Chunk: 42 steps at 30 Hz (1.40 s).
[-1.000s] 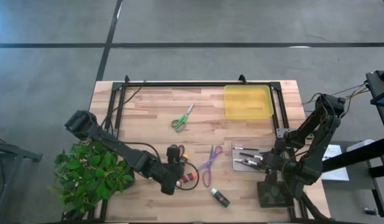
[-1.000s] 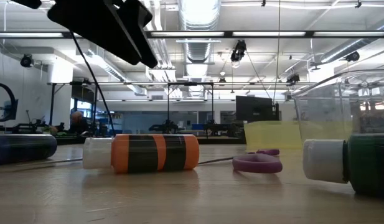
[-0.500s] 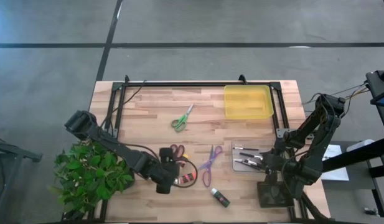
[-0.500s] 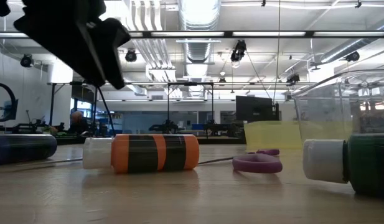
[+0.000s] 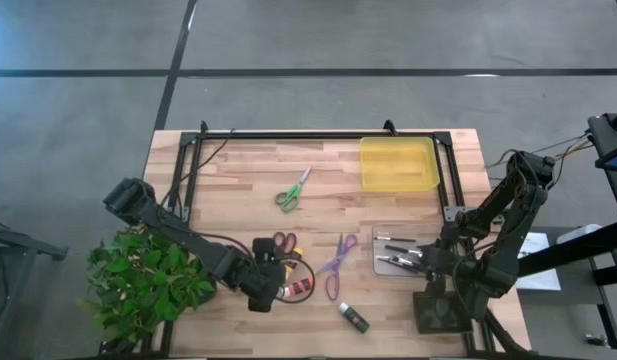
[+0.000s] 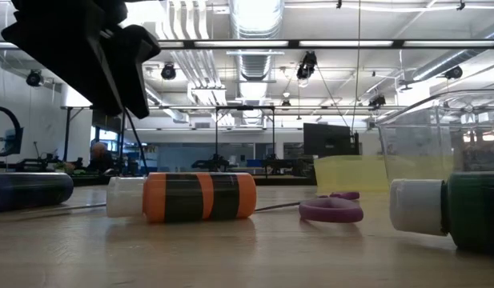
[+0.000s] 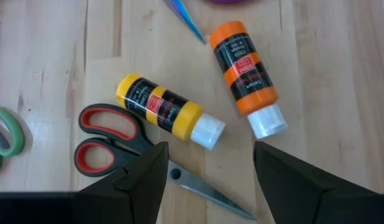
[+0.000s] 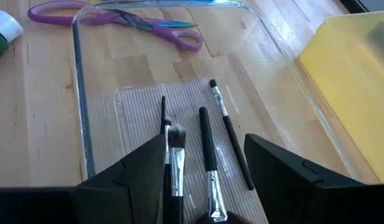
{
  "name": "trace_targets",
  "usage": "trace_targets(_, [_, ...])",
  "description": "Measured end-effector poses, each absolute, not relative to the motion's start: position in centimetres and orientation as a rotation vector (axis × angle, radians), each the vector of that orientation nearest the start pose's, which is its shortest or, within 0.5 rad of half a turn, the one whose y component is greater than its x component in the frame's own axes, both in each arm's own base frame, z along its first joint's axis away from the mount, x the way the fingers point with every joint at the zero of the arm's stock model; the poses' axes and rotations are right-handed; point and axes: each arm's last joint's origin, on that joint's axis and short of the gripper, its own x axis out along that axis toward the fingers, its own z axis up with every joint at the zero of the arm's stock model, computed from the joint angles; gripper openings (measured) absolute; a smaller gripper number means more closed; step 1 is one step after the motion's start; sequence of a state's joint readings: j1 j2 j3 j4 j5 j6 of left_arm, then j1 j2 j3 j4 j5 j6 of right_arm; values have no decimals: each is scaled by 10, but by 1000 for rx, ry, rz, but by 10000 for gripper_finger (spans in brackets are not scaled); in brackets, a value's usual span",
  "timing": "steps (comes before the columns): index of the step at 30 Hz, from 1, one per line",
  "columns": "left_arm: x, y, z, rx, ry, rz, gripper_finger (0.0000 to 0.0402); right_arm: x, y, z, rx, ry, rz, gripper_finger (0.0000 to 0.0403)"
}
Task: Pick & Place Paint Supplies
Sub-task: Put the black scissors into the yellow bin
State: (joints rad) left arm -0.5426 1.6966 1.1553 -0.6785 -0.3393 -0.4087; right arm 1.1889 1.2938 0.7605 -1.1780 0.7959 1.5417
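Hovering with its fingers spread and nothing between them, the left hand [image 7: 207,168] hangs just above the yellow paint bottle [image 7: 168,112] and the red-handled scissors [image 7: 117,140], with the orange paint bottle [image 7: 246,78] lying close beside them on the tabletop [image 5: 238,170]. Off to the other side, the right hand [image 8: 204,165] waits open and empty over a clear tray [image 8: 79,112] holding thin dark brushes [image 8: 207,149], near the purple scissors [image 8: 117,15] and a yellow bin [image 8: 350,68].

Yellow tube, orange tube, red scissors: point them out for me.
Yellow tube [image 7: 159,109], left wrist view, on its label.
Orange tube [image 7: 242,68], left wrist view, mid-body.
Red scissors [image 7: 108,121], left wrist view, upper handle loop.
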Motion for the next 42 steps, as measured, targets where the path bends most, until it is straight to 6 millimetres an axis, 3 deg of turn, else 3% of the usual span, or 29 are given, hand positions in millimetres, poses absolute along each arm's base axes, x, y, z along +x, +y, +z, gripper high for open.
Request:
trace_targets(6, [285,-159,202,180,1084,83,241,85,157,197,-8,794,-403,218])
trace_targets(14, [291,-147,204,161,973,319,241,86,157,198,-13,778,-398,218])
trace_targets(18, [299,-128,204,43,976,412,241,86,158,198,-9,778,-396,218])
trace_targets(23, [305,-92,199,-114,1116,475,237,86,158,198,-2,776,-395,218])
trace_targets(30, [303,-60,196,-189,1253,515,183,87,160,197,16,773,-387,218])
trace_targets(36, [301,-56,184,-209,1263,497,135,87,161,197,20,772,-379,218])
trace_targets(42, [290,-51,160,-212,1278,501,123,88,162,197,21,772,-364,218])
